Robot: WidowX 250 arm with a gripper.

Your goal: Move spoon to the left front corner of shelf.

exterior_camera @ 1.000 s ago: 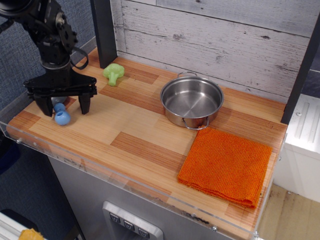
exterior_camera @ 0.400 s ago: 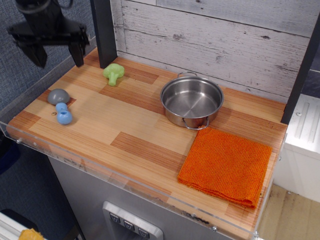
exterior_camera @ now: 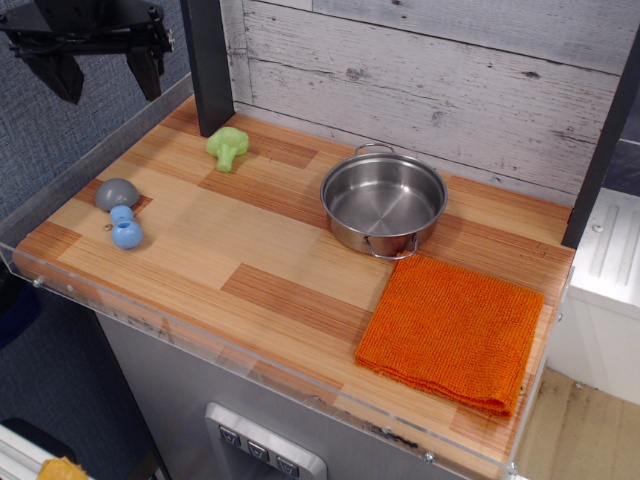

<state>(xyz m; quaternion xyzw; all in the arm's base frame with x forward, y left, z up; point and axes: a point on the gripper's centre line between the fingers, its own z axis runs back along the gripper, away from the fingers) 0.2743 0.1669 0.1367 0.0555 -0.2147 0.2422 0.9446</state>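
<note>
The spoon (exterior_camera: 119, 210) lies on the shelf (exterior_camera: 270, 250) near its left front corner, grey bowl face down toward the back, light-blue knobby handle pointing to the front edge. My gripper (exterior_camera: 103, 78) hangs high above the shelf's left edge at the top left of the view. Its two black fingers are spread wide apart and hold nothing. It is well clear of the spoon.
A green broccoli toy (exterior_camera: 227, 146) lies at the back left beside a dark post (exterior_camera: 207, 65). A steel pot (exterior_camera: 383, 203) stands mid-shelf. An orange cloth (exterior_camera: 452, 332) lies at the front right. A clear acrylic rim (exterior_camera: 200, 340) edges the front.
My gripper stood low around the spoon a second ago with fingers open. It has since risen straight up and away, leaving the spoon lying on the shelf.
</note>
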